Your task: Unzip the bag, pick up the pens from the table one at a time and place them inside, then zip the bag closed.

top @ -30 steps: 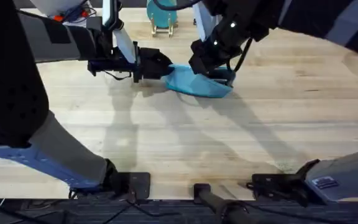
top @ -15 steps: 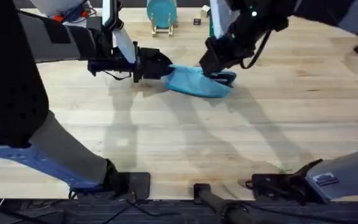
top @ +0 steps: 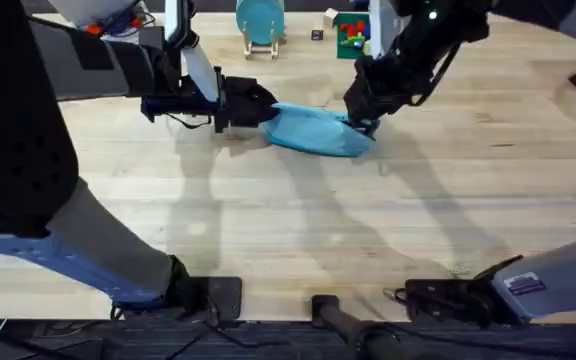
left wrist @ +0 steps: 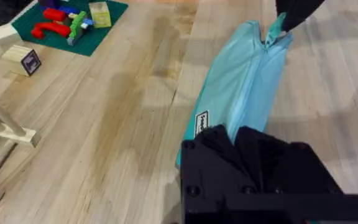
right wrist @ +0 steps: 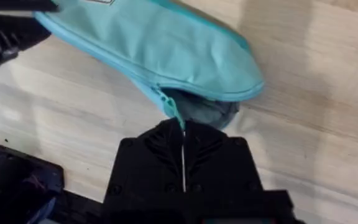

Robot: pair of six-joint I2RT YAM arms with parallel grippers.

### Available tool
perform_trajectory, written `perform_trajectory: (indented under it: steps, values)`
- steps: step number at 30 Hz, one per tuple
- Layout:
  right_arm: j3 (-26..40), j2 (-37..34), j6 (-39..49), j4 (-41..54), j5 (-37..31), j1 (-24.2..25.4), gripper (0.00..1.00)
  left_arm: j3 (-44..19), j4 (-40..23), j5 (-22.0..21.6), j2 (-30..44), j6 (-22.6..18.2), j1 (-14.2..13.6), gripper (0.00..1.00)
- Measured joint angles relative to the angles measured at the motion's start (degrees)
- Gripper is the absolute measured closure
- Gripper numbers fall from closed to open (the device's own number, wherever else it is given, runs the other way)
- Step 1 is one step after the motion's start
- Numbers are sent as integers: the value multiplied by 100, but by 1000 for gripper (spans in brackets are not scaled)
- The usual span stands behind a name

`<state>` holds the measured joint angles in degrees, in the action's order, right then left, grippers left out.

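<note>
Bag (top: 316, 131) is held above our worktop (top: 298, 230). Our left tool (top: 258, 103) clenches one end. Our right tool (top: 364, 118) pinches the zipper pull (right wrist: 174, 112) at the other end.

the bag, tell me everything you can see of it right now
The bag is a light blue, soft fabric pouch, oblong, held up above the wooden table. A small white label sits near one end. The left gripper is shut on that end; the right gripper pinches the zipper pull at the other end, where the zipper gapes slightly over a grey inside.
</note>
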<state>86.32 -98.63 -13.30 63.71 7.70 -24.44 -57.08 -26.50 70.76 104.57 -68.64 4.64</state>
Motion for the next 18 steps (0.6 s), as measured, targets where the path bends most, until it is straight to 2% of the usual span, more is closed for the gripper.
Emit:
perform_trajectory:
  steps: [18]
  values:
    - [-90,0,-21,132,-152,310,970,0,17,-2,0,0,7,960]
